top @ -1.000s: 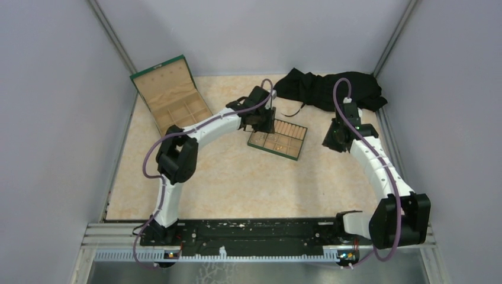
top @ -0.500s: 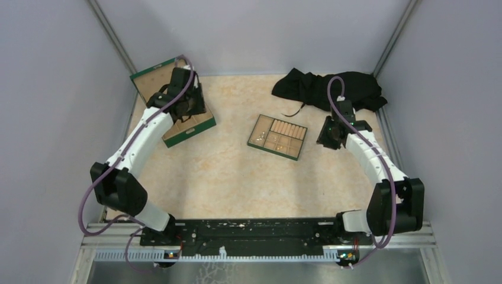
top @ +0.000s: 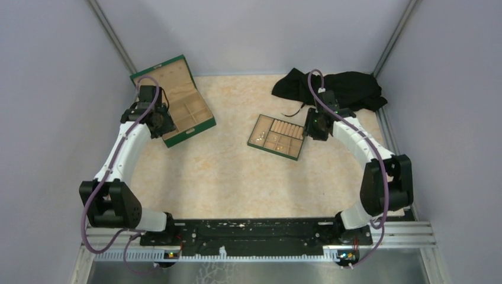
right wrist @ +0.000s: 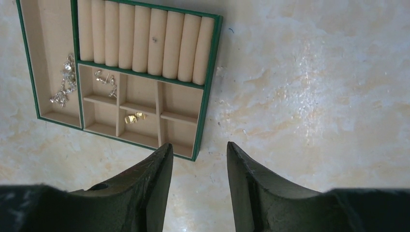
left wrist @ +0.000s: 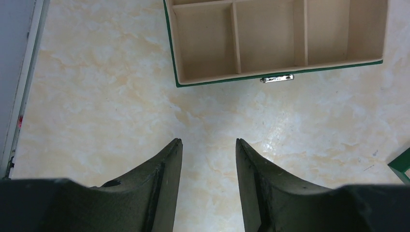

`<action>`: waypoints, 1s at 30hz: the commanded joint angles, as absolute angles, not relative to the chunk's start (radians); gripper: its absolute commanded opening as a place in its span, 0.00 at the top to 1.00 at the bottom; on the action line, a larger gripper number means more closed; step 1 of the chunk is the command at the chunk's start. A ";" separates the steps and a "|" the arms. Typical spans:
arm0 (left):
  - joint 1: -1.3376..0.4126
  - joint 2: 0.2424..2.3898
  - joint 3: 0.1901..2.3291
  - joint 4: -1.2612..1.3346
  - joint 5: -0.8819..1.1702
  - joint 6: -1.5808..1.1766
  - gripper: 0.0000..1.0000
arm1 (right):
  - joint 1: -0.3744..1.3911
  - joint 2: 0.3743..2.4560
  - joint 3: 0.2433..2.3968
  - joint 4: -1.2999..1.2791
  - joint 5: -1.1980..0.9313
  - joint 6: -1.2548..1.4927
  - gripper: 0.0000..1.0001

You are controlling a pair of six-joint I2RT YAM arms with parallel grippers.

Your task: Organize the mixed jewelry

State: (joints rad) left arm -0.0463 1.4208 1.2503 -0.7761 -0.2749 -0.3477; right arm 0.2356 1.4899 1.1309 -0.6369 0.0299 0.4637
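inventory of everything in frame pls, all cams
Box: one, green outside, tan compartments, lid open, far left of table.
Tray: one, green-edged, tan, table centre.
Rolls: one row, tan, tray's top section.
Jewelry: three small clusters, silvery-gold, in tray compartments.
Cloth: one, black, far right.
Table: one, beige marbled.
Left gripper: black, open, empty, near box.
Right gripper: black, open, empty, near tray.

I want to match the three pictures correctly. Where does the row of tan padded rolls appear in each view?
Top external: the row of padded rolls lies near the middle of the picture, along the far right side of the green-rimmed tray.
Left wrist: not in it.
Right wrist: upper left, filling the tray's top section.
Shared landmark: the tray's green rim, seen in the top and right wrist views.
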 commanded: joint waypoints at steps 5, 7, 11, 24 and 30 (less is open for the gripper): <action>-0.016 1.373 1.250 -0.773 -0.236 -0.357 0.49 | 0.252 1.631 1.205 -0.614 0.027 0.481 0.55; -0.014 1.371 1.250 -0.777 -0.242 -0.360 0.49 | 0.257 1.656 1.196 -0.599 0.032 0.489 0.54; -0.006 1.365 1.249 -0.785 -0.237 -0.355 0.49 | 0.264 1.685 1.171 -0.556 0.023 0.515 0.54; 0.117 1.367 1.165 -0.740 -0.190 -0.367 0.47 | 0.301 1.808 1.165 -0.516 0.075 0.584 0.61; 0.147 1.421 1.138 -0.659 -0.127 -0.385 0.45 | 0.304 1.798 1.154 -0.520 0.116 0.605 0.86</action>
State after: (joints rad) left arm 0.1345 1.3849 1.1469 -0.7380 -0.1856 -0.3634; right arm 0.2958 1.8156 1.1629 -0.5381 0.0681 0.5808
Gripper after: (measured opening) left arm 0.537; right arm 0.216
